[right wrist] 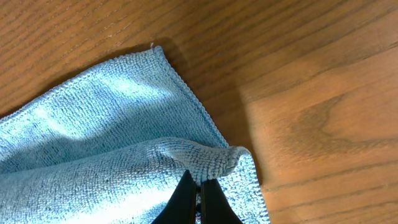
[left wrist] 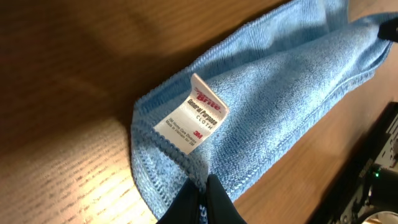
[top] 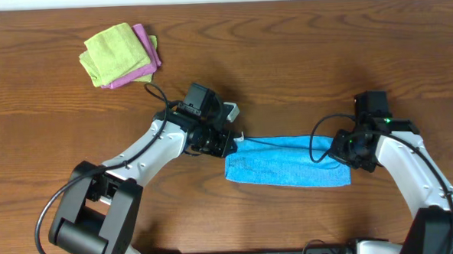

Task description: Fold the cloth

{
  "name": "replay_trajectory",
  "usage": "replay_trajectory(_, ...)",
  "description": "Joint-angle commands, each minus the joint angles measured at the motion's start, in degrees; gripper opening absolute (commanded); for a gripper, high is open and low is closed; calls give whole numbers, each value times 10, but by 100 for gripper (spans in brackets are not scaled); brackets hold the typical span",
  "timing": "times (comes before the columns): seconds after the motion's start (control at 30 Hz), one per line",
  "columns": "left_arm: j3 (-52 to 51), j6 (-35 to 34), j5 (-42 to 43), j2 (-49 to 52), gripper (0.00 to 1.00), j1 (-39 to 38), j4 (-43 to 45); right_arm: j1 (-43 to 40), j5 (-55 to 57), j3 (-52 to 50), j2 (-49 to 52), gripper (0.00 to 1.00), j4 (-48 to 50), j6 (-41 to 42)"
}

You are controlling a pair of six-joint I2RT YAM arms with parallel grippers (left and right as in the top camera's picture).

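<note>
Blue and soft, the cloth [top: 287, 164] lies as a long, narrow band on the wooden table [top: 300, 55]. It sits toward your near edge and runs between the two arms with a slight tilt. Its layers are doubled over one another along the length.

Your left gripper [top: 226, 142] is at the cloth's left end. In the left wrist view its dark fingers are pressed together on the stitched hem at that corner, so it is grasping the cloth. Just beside the pinch, the white tag [left wrist: 193, 115] stands up from the hem, its red logo and printed lines facing the camera. From there the fabric stretches away toward the other arm.

Your right gripper [top: 342, 149] is at the opposite end. In the right wrist view its fingers are clamped on a bunched ridge of the upper layer, close to the corner. The lower layer lies flat on the wood beneath, with its own corner spread out beyond the ridge. So both tools are clenched, each on one end of the same cloth.

Well apart from all this, at the far left of the table, a lime-green cloth [top: 112, 51] lies folded on top of a pink-purple cloth [top: 145, 60]. Neither arm touches them.
</note>
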Motion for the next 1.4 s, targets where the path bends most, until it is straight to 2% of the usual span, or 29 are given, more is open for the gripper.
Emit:
replay_trajectory(0.0,11,17,22,7,6,0,-16,-5,1,12,2,1,0,-11)
replay_trajectory(0.43,11,36,5,7,6,-2,-86,-5,5,12,2,1,-2,-11)
replay_trajectory(0.77,11,35,-20,7,7,-8,-63,-5,4,11,2,2,-7,-10)
replay_trajectory(0.8,11,32,-20,7,16,-8,-58,-5,4,11,2,10,-9,-10)
replay_trajectory(0.83,11,29,-20,7,37,-8,-54,-5,4,11,2,22,-10,-11)
replay_trajectory(0.87,11,26,-20,7,49,-8,-50,-5,4,11,2,33,-12,-11)
replay_trajectory(1.0,11,22,-20,7,75,-8,-35,-5,5,12,2,54,-19,-11)
replay_trajectory(1.13,11,20,-19,7,84,-8,-22,-5,5,17,2,63,-22,-11)
replay_trajectory(1.37,50,17,-18,6,85,-7,-30,-5,17,74,2,66,-58,-14)
